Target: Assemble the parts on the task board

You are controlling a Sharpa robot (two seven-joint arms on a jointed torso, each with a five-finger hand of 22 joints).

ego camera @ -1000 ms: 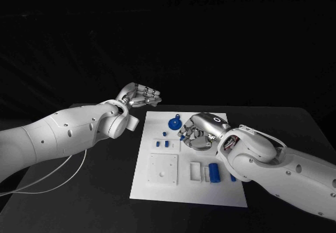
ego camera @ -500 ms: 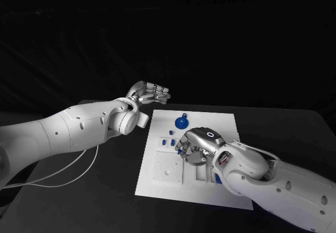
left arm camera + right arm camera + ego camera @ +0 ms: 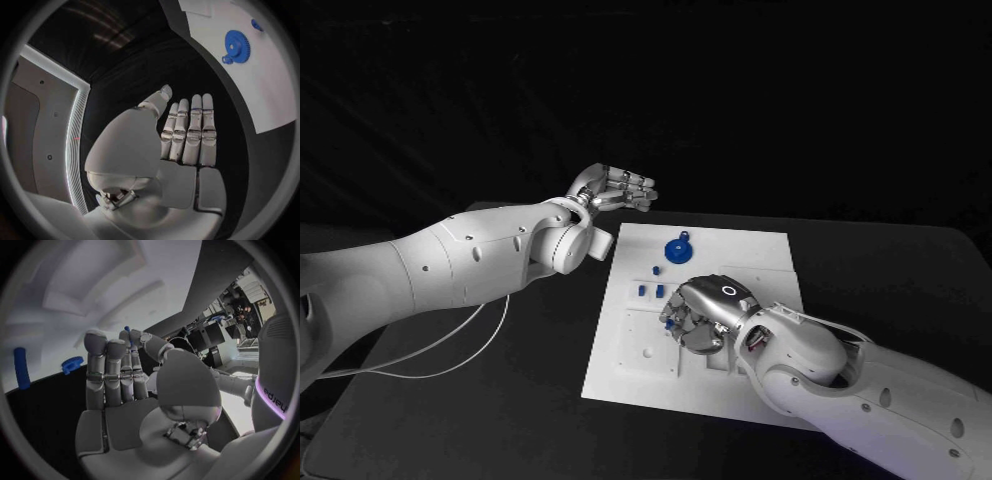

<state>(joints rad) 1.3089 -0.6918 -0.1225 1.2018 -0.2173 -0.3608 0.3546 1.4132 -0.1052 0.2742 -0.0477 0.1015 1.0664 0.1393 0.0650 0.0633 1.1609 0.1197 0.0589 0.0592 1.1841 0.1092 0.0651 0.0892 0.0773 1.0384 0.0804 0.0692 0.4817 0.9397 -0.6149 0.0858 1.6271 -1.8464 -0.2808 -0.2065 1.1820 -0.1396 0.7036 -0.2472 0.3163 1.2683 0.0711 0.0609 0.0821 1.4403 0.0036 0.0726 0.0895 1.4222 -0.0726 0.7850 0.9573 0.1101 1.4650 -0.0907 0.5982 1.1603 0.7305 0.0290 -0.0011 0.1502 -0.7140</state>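
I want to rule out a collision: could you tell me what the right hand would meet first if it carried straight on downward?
Probably the task board: the right hand hangs directly over it, pinching a small blue part. Depth is unclear.

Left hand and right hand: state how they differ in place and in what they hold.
The left hand is raised beyond the task board, over the black table; the right hand is down over the board's middle. The left hand holds nothing, fingers straight; the right hand pinches a small blue part at its fingertips. Both are silver, on white arms.
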